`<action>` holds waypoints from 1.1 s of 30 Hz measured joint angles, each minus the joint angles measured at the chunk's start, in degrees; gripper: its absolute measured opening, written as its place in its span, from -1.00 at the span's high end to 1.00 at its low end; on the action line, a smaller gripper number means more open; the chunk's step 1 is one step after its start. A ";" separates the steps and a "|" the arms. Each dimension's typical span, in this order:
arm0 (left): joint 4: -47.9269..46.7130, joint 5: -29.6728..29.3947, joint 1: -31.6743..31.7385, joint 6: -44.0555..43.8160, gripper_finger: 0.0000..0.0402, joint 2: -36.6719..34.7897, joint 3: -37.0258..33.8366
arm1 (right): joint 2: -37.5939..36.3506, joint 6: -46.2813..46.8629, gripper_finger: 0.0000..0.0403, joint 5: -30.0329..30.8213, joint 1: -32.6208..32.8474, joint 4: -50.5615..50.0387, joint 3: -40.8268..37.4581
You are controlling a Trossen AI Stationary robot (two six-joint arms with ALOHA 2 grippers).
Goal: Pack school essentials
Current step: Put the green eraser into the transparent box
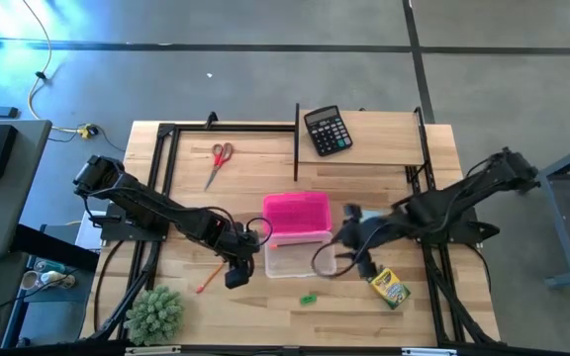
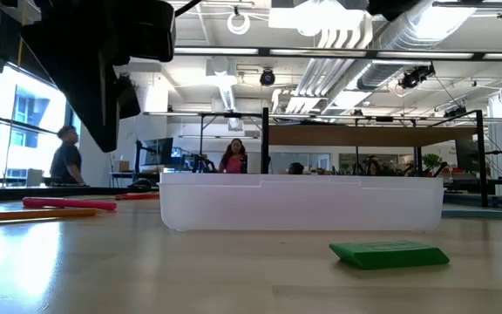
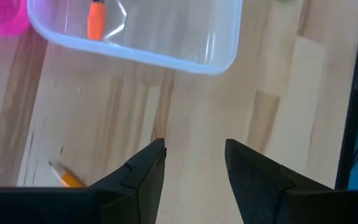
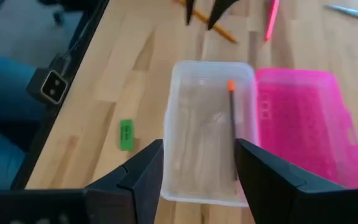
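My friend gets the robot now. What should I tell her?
Left gripper: open, empty, over the table beside the box.
Right gripper: open, empty, above the box.
Done: one pencil lies in the clear box; pink lid is open.
Left: second pencil, pink pen, scissors, green piece, crayon box, all on the table.

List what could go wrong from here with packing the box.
1. The pencil on the table lies flat, off to one side of the open left gripper; a descent here may miss it or pinch wood.
2. The open right gripper hovers over the clear box, which already holds a pencil; dropping lower could nudge the box or its pink lid.
3. The small green eraser lies flat, so a grip may slip.
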 joint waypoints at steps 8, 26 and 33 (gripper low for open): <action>-1.29 0.00 -0.03 1.38 0.22 -0.57 0.00 | 14.68 -1.15 0.07 0.00 1.22 -12.79 14.93; -6.44 -1.07 0.55 1.22 0.22 -0.57 0.00 | 34.27 0.00 0.07 -9.18 3.53 -13.17 27.48; -8.04 -1.07 0.48 1.12 0.22 -0.57 0.00 | 37.72 0.04 0.07 -9.75 5.58 -9.50 27.66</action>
